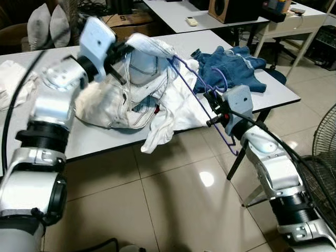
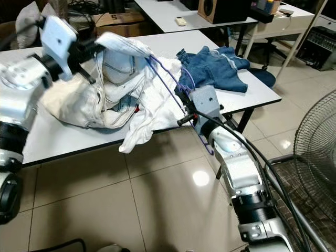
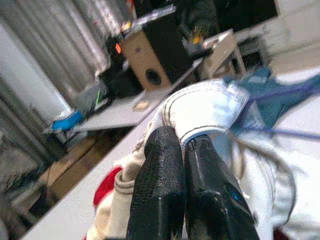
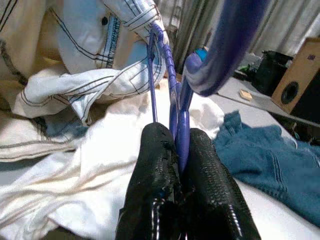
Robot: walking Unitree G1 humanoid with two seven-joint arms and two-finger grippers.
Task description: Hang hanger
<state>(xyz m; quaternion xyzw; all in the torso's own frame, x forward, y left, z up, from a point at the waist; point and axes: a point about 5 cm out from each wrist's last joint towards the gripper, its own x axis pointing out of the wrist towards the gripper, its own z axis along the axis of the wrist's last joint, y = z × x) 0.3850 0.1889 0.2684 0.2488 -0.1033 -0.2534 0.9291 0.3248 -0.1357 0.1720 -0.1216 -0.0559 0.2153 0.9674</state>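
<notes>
Your right gripper point(image 4: 181, 145) sits nearest the camera, off the front edge of the white rectangular bench point(image 1: 273, 86), its two black fingers clamped together on the thin purple wire hanger point(image 1: 202, 102). The right wrist view confirms the grip: the purple wire passes between the finger pads, near the hook end.

From that grip the hanger runs up and back across the bench edge, and its far end reaches the pale blue-and-white denim garment point(image 1: 142, 65). Whether the wire tip is already inside the fabric cannot be told; it lies at least against the raised fold.

Your left gripper point(image 3: 182, 150) is raised above the bench, fingers pressed shut on a stitched edge of that same garment, holding part of it up. The rest of the garment lies heaped on the bench, with a white cloth point(image 1: 163, 128) spilling over the front edge. A blue denim piece point(image 1: 231, 65) lies just behind the hanger, untouched.

Judged step: you are dressing the garment onto the hanger, not yet hanging anything. No rail or hook to hang from is seen.

The next move calls for guiding the hanger arm into the opening while the left gripper keeps the fabric spread. Watch for the wire snagging the loose white cloth.
</notes>
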